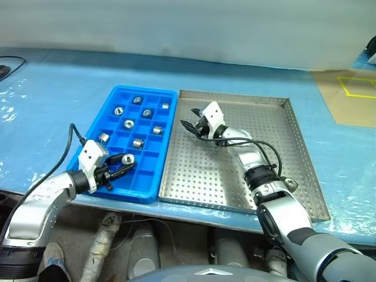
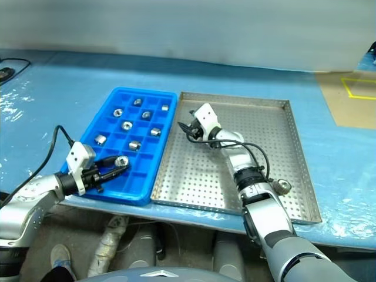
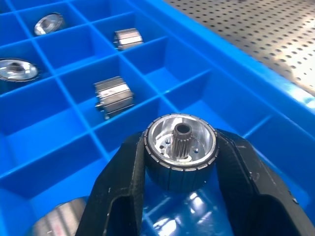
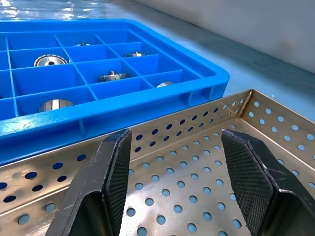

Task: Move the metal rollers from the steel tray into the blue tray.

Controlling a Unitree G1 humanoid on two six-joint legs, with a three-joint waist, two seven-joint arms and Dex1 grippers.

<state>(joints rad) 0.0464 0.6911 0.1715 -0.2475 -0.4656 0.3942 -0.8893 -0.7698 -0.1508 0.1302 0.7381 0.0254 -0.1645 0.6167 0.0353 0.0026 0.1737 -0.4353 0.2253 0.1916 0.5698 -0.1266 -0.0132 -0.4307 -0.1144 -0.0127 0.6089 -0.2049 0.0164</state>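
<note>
Surface: blue-covered surface (image 1: 53,100) carrying both trays side by side
Blue tray (image 1: 167,94): left of the steel tray, touching it; several metal rollers (image 1: 128,124) sit in separate compartments
Steel tray (image 1: 305,158): one roller (image 2: 284,187) lies near its right rim
Left end effector (image 1: 122,164): clenched on a held roller (image 3: 181,150) over the blue tray's near compartments
Right end effector (image 1: 191,126): released, fingers (image 4: 248,182) spread, low over the steel tray's far left corner

Bright, even light; glare on the blue table cover (image 1: 47,94), wrist backgrounds soft
</note>
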